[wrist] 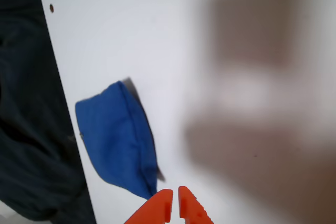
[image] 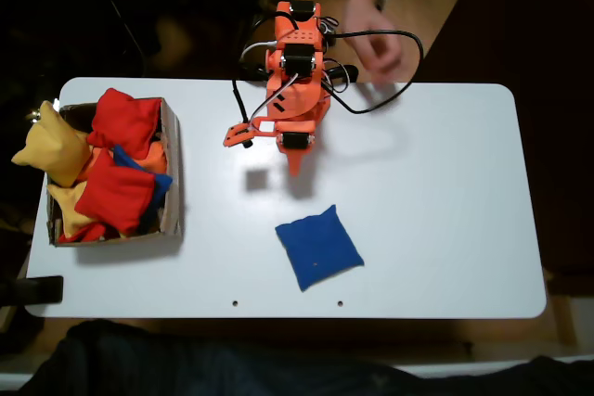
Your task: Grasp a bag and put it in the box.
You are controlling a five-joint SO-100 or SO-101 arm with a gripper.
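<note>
The blue bag [image: 318, 246] lies flat on the white table, toward the front edge and right of centre in the fixed view. The orange gripper [image: 295, 170] hangs over the table behind the bag, apart from it, its tip pointing toward the bag. In the wrist view the gripper [wrist: 175, 206] enters from the bottom edge with its two fingertips almost touching and nothing between them. There the bag [wrist: 118, 140] sits just left of the tips, near the table edge. The cardboard box [image: 174, 173] stands at the table's left end.
The box is heaped with red [image: 119, 194], yellow [image: 51, 147] and blue beanbags, some spilling over its rim. A person's hand [image: 376, 39] with a wristwatch is behind the arm's base [image: 299, 44], beside black cables [image: 390, 90]. The table's front edge lies close to the bag.
</note>
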